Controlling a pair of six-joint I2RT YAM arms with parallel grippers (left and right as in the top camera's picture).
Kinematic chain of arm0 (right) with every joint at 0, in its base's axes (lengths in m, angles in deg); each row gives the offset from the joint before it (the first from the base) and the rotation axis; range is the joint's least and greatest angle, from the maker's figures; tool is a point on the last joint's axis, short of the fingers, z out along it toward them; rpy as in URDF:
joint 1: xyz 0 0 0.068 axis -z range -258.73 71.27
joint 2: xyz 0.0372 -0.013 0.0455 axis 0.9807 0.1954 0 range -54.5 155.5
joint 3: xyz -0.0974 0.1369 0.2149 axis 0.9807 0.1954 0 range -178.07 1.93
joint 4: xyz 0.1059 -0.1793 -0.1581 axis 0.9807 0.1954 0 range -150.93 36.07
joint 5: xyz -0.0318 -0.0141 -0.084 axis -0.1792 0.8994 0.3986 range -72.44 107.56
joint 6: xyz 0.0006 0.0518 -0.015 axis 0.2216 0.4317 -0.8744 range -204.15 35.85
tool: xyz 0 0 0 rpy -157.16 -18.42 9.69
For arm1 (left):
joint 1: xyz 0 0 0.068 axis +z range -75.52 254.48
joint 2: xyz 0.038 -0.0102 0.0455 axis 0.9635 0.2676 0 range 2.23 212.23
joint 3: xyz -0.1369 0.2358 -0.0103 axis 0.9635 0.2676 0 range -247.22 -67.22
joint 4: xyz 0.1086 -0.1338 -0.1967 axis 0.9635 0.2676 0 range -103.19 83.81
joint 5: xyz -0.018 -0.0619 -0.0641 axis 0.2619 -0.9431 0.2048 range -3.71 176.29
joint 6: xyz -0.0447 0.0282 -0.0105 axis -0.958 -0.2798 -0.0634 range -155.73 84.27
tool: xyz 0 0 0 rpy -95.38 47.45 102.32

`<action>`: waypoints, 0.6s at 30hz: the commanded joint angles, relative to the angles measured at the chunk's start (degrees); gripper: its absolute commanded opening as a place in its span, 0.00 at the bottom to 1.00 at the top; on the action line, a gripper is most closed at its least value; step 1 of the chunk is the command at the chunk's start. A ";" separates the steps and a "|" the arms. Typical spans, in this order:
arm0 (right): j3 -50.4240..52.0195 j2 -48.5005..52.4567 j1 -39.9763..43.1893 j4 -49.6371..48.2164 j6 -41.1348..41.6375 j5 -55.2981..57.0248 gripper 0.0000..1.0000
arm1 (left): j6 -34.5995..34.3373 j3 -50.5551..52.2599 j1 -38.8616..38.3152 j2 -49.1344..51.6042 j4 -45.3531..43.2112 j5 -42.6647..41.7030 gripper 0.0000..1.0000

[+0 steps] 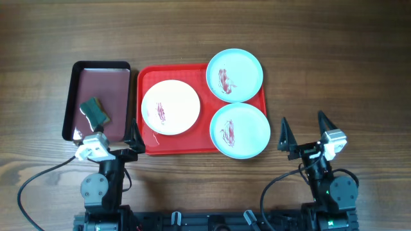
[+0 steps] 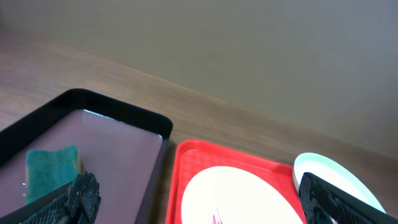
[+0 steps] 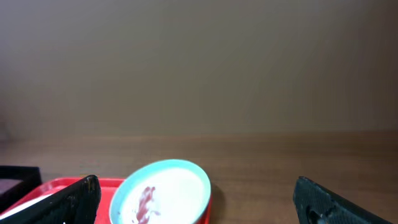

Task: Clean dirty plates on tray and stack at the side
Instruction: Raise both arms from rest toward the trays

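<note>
- The left end effector (image 1: 106, 136) hovers high by the near edge of the table (image 1: 334, 58), pointing toward the far edge. Its fingers are spread wide, one over the near end of the dark tray (image 1: 103, 80) and the other at the near left corner of the red tray (image 1: 149, 144).
- The right end effector (image 1: 303, 128) sits toward the near right corner of the table, also pointing toward the far edge. Its fingers are spread and hold nothing.
- The red tray lies mid-table with its long axis running from the left edge toward the right edge, just beside the dark tray.
- The white plate (image 1: 170, 107) lies flat on the left half of the red tray, with a red smear near its middle.
- The far blue plate (image 1: 234, 76) overhangs the tray's far right corner, and the near blue plate (image 1: 239, 130) overhangs its right and near rims. Both are smeared, and they sit almost touching.
- A green sponge (image 1: 95, 110) lies tilted in the dark tray, close to the left fingers.
- Bare wood stretches from the red tray toward the right edge, and along the far edge.
</note>
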 commanded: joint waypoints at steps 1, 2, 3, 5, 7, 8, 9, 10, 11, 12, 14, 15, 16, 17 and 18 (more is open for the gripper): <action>-1.09 -0.09 0.39 -0.57 -0.37 -4.98 1.00 | 0.68 -1.86 -0.31 -0.42 0.44 -4.13 1.00; -1.62 -0.09 0.39 -0.57 -0.35 -5.51 1.00 | -0.31 -2.78 -0.31 -0.42 1.11 -4.11 1.00; -2.73 -0.09 0.39 -0.57 -0.37 -5.66 1.00 | -1.44 -4.46 -0.31 -0.42 1.86 -4.15 1.00; -4.66 -0.09 0.39 -0.92 -0.42 -5.90 1.00 | -2.10 -7.19 -0.31 -0.39 3.10 -5.03 1.00; -7.37 -0.09 0.39 -1.44 -2.23 -8.15 1.00 | -2.10 -11.43 -0.31 0.59 3.74 -6.62 1.00; -8.70 -0.09 0.39 -1.38 -3.76 -9.55 1.00 | -2.08 -13.33 -0.31 1.38 3.78 -7.61 1.00; -9.94 -0.09 0.39 -0.96 -5.05 -10.51 0.99 | -2.08 -15.65 -0.31 2.58 3.80 -9.05 1.00; -11.72 -0.04 0.39 0.20 -5.35 -10.54 1.00 | -2.10 -17.64 -0.31 3.89 3.82 -9.73 1.00; -13.22 0.22 0.39 1.53 -6.36 -10.56 1.00 | -2.10 -20.37 -0.31 5.92 4.57 -9.77 1.00; -14.64 0.81 0.39 2.62 -6.49 -10.54 1.00 | -2.10 -23.32 -0.31 8.09 5.95 -9.75 1.00; -17.35 3.17 0.39 3.58 -7.76 -10.54 1.00 | -2.08 -30.32 -0.31 13.25 10.58 -9.75 1.00; -18.73 4.70 0.39 3.58 -7.76 -10.54 1.00 | -2.05 -35.08 -0.31 16.83 14.27 -9.70 1.00; -20.52 6.71 0.39 3.61 -7.69 -10.56 1.00 | -1.84 -39.82 -0.31 20.37 18.43 -9.68 1.00; -22.51 9.01 0.39 4.22 -7.67 -10.88 1.00 | -1.84 -44.15 -0.31 23.67 22.08 -9.66 1.00; -25.07 12.11 0.39 5.44 -7.67 -11.96 1.00 | -1.84 -48.50 -0.31 27.04 26.01 -9.46 1.00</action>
